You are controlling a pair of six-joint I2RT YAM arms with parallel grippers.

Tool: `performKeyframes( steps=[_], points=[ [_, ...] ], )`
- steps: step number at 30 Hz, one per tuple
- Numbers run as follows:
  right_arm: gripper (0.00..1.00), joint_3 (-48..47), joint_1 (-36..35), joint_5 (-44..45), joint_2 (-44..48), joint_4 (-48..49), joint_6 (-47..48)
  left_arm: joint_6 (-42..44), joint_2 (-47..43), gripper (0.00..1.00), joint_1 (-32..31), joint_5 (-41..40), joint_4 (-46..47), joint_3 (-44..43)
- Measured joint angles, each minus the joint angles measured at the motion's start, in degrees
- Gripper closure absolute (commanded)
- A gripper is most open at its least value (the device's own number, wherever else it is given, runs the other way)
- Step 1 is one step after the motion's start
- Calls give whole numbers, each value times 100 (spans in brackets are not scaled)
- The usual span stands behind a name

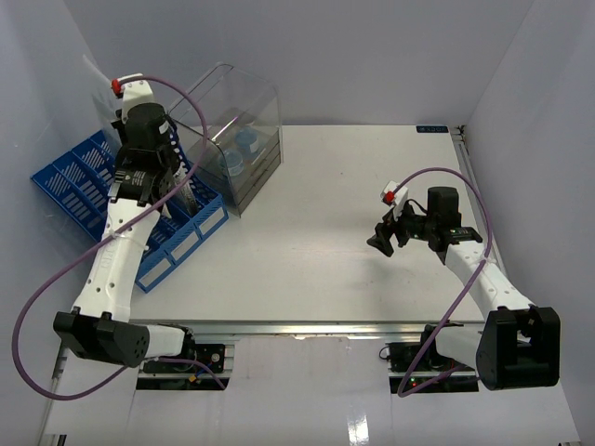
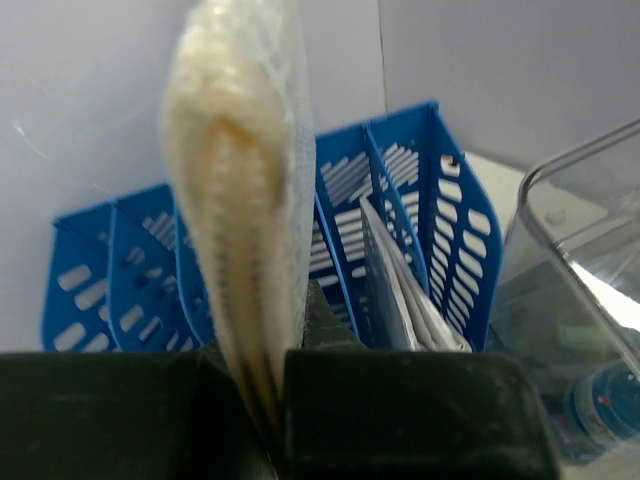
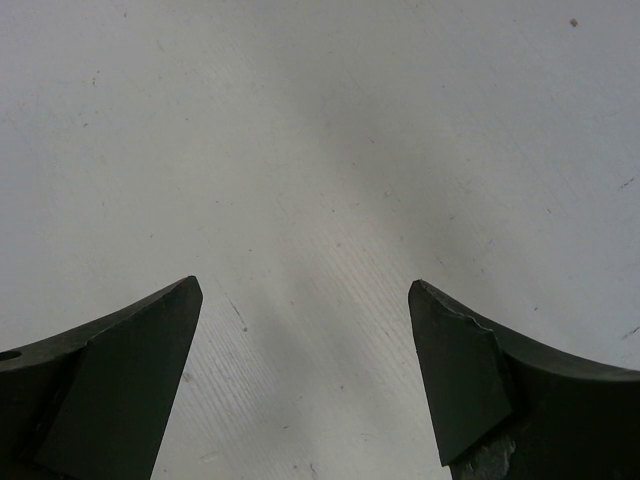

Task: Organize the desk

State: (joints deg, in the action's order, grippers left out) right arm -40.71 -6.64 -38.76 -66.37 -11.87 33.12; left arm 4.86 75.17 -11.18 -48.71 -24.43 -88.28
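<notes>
The desk [image 1: 316, 269] is a large white tabletop, and in the right wrist view the desk [image 3: 300, 120] fills the frame. My left gripper [image 1: 115, 104] is raised over the back left corner, above the blue file rack [image 1: 79, 186]. It is shut on a thin cream booklet in a clear sleeve [image 2: 240, 190], seen edge-on and standing up out of the left gripper [image 2: 262, 400]. The sleeve [image 1: 93, 71] shows faintly against the wall. My right gripper [image 1: 379, 242] hovers open over bare desk at the right. Nothing lies between the fingers of the right gripper [image 3: 305, 290].
The blue slotted file rack [image 2: 430, 200] has several slots, and one slot holds white papers [image 2: 400, 295]. A clear plastic bin [image 1: 232, 121] stands right of the rack with blue-capped items [image 1: 244, 144] inside; the bin's rim [image 2: 560, 180] is close to my left gripper.
</notes>
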Motion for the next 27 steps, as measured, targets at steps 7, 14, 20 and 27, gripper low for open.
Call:
performKeyframes(
  steps=[7, 14, 20, 27],
  points=[
    [10, 3, 27, -1, 0, 2, 15, -1238, -511, 100, 406, 922, -185, 1047],
    [10, 5, 45, -8, 0, 2, 27, -1513, -1142, 100, 524, 1291, 626, 2112],
    [10, 14, 71, -51, 0, 2, 29, -1221, -1499, 100, 538, 1425, 1485, 2708],
    [10, 40, 91, -97, 2, 2, 29, -596, -1497, 100, 545, 1363, 2373, 2785]
  ],
)
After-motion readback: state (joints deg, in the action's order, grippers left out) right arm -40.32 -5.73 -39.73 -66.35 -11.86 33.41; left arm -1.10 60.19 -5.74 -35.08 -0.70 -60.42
